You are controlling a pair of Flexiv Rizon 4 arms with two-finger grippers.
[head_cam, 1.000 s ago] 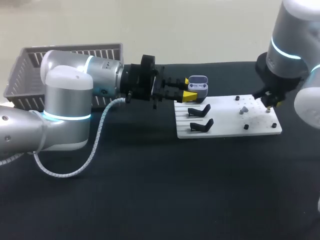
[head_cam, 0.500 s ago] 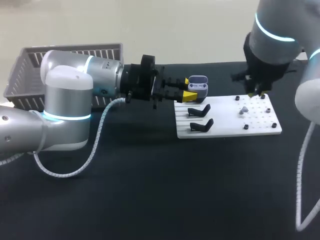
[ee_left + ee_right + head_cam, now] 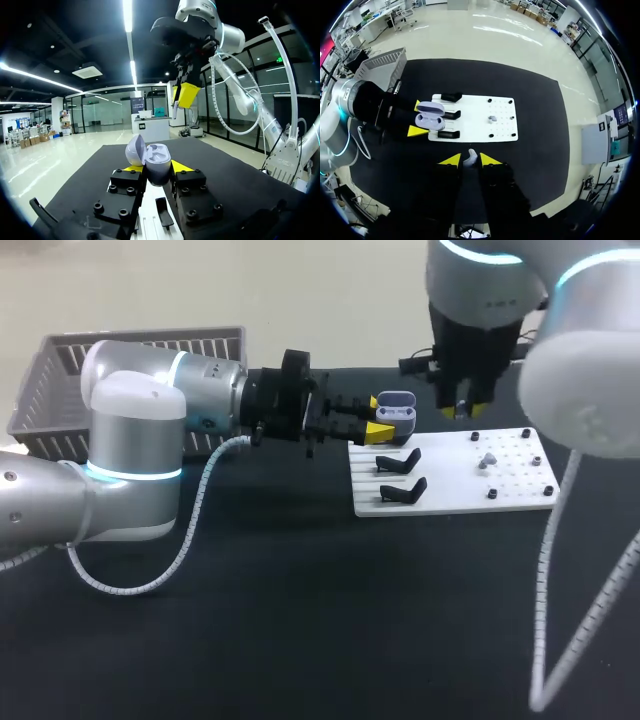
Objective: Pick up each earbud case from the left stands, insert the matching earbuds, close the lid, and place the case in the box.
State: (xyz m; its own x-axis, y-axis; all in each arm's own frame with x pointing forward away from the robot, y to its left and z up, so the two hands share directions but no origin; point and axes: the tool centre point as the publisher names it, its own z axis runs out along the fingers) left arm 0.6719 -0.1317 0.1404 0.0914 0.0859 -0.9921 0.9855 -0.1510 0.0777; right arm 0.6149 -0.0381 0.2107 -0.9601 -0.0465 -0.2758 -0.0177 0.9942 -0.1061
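Right arm (image 3: 480,310) closer, earbud (image 3: 470,159) between its fingers (image 3: 451,160); case (image 3: 396,407) between left fingers (image 3: 378,429).

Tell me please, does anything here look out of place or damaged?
Nothing stands out. The left hand holds the case with its lid open, the right hand grips an earbud, and a second earbud lies on the white board.

No text, number, label or sign can be read on anything on the table (image 3: 300,620). The earbud case (image 3: 397,405), the white board (image 3: 520,490), the basket (image 3: 60,390), the left arm (image 3: 130,430) and the right arm (image 3: 580,390) show only plain surfaces, with no legible marking in any view.
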